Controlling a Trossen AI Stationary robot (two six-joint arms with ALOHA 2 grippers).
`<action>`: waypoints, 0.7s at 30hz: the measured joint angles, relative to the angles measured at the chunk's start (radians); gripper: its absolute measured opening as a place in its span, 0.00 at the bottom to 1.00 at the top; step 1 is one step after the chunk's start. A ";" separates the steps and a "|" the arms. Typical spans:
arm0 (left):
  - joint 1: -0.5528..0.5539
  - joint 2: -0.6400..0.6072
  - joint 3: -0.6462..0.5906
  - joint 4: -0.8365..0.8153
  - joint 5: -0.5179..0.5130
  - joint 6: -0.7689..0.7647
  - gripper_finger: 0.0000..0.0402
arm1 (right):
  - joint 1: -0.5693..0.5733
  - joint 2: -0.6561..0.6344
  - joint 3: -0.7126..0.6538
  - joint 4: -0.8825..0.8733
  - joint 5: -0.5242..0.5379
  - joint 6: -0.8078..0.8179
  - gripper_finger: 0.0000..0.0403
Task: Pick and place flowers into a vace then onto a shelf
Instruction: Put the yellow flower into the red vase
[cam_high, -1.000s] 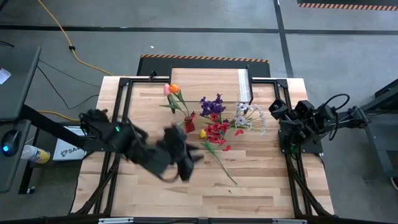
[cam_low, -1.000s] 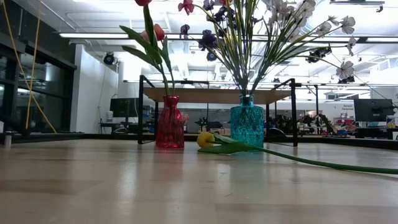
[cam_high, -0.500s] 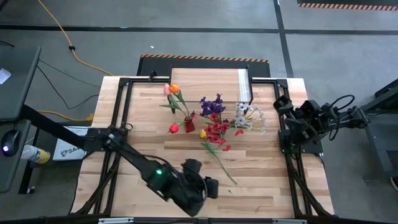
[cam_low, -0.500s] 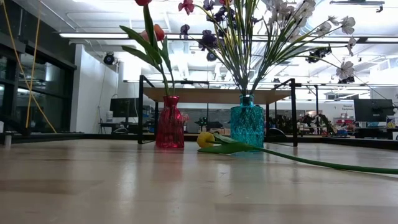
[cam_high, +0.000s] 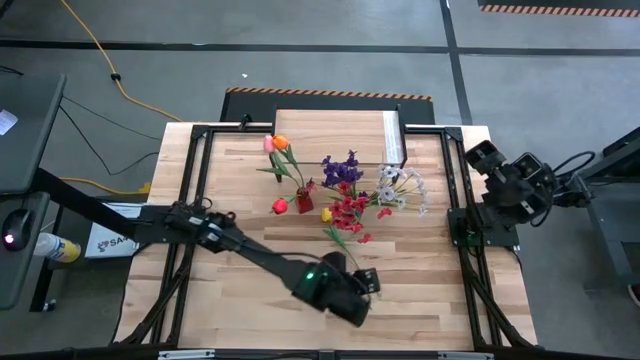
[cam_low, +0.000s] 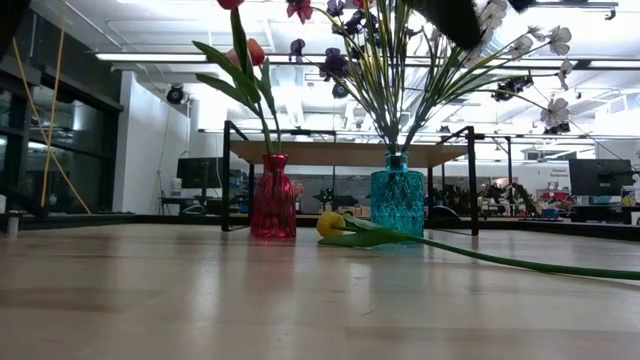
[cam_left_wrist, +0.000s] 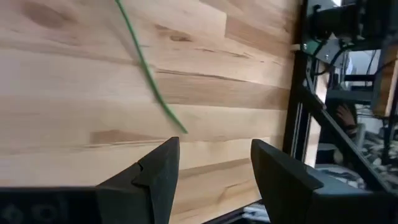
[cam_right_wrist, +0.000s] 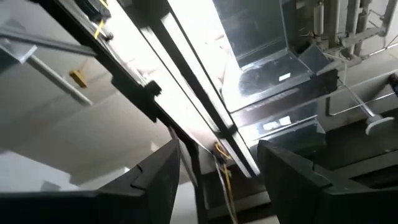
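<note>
A yellow tulip (cam_high: 326, 213) lies flat on the table, its long green stem (cam_high: 360, 265) running toward the near right. In the left wrist view the stem (cam_left_wrist: 146, 68) ends at a free tip (cam_left_wrist: 185, 130) just ahead of my open left gripper (cam_left_wrist: 214, 168), which touches nothing. From above, that gripper (cam_high: 368, 283) hovers by the stem's tip. A red vase (cam_low: 273, 197) holds tulips, and a teal vase (cam_low: 397, 202) holds purple, white and red sprays. Both vases stand on the table in front of the shelf (cam_low: 340, 153). My right gripper (cam_high: 478, 155) is open at the table's right edge, facing the ceiling.
The shelf's light wooden top (cam_high: 335, 125) stands at the table's far side on black legs. A black frame runs along the table's sides (cam_high: 458, 240). Bare planks (cam_high: 250, 310) lie on the near side. A dark arm (cam_low: 450, 15) crosses the top of the low view.
My left arm has swung out from the table's left middle toward the near right, ending by the free tip of the yellow tulip's stem. My right gripper has drawn back toward the table's right and far edge. The flowers and vases have stayed put.
</note>
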 joint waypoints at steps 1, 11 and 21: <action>0.010 0.012 0.002 0.012 0.016 -0.004 0.58 | 0.000 -0.001 0.000 0.004 -0.004 0.015 0.51; 0.066 0.079 0.000 -0.082 0.116 -0.094 0.58 | 0.000 -0.005 0.000 0.012 -0.047 0.037 0.51; 0.105 0.132 -0.002 -0.106 0.160 -0.158 0.58 | 0.000 -0.004 0.000 0.008 -0.052 0.035 0.51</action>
